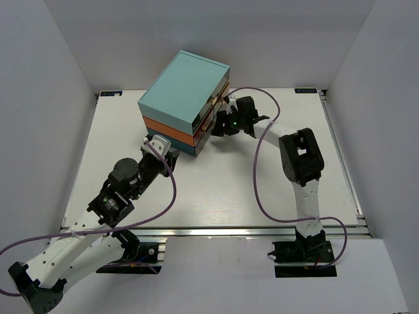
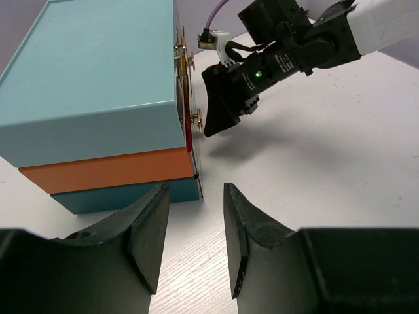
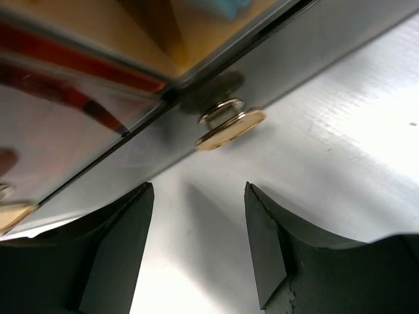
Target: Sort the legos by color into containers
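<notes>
The chest (image 1: 186,98) has stacked light-teal, orange and blue layers, and its drawer fronts (image 1: 213,111) face right. It also shows in the left wrist view (image 2: 98,98), where small gold handles (image 2: 194,118) stick out of its fronts. My right gripper (image 1: 220,124) is open and empty, right at the drawer fronts. In the right wrist view its jaws (image 3: 198,190) stand apart just below one gold handle (image 3: 229,124), not touching it. My left gripper (image 1: 161,145) is open and empty, high over the table by the chest's near corner (image 2: 195,190). No loose legos show.
White walls enclose the table (image 1: 216,190) at the back and both sides. A purple cable (image 1: 258,190) loops from the right arm over the table, and another hangs by the left arm (image 1: 171,190). A metal rail (image 1: 216,230) runs along the near edge.
</notes>
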You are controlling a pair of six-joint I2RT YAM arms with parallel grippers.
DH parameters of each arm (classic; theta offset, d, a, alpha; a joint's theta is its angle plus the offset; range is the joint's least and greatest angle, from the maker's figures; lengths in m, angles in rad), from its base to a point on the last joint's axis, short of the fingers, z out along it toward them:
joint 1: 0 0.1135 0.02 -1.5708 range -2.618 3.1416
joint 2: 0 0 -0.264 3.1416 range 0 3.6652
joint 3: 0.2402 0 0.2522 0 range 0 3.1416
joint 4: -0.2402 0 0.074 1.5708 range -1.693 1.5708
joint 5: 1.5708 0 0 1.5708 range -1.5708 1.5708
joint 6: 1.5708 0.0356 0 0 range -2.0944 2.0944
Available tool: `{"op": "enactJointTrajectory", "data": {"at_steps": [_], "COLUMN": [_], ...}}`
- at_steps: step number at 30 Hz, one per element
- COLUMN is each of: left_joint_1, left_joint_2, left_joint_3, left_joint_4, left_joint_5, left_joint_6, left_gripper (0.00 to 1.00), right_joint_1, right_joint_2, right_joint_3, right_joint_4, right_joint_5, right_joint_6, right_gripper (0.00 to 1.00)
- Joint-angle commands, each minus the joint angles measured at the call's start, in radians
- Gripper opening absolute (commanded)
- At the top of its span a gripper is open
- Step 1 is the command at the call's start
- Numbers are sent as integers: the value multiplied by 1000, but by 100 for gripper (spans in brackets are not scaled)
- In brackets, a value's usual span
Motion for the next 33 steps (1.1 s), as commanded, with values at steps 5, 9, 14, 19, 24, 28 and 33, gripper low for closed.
{"op": "enactJointTrajectory", "data": {"at_steps": [5, 9, 14, 19, 24, 28, 33], "left_joint_1": [3, 3, 3, 3, 3, 3, 3], "left_joint_2": [-17, -18, -18, -15, -9, -6, -3], "left_joint_3": [0, 0, 0, 0, 0, -1, -1], "left_joint_4": [12, 10, 10, 12, 10, 13, 12], "left_joint_5": [9, 7, 4, 4, 2, 2, -1], "left_joint_6": [8, 7, 7, 8, 8, 8, 10], "left_gripper": [49, 49, 49, 49, 49, 49, 49], "right_joint_1": [-6, 2, 0, 2, 0, 0, 2], "right_joint_2": [-118, -118, -113, -113, -96, -75, -36], "right_joint_3": [-31, -17, -11, -3, 12, 52, 104], "right_joint_4": [111, 105, 105, 123, 143, 111, 78], "right_joint_5": [-77, -88, -96, -134, -205, -174, -162], "right_joint_6": [78, 102, 119, 124, 115, 103, 81], "right_gripper": [63, 63, 62, 62, 62, 65, 70]}}
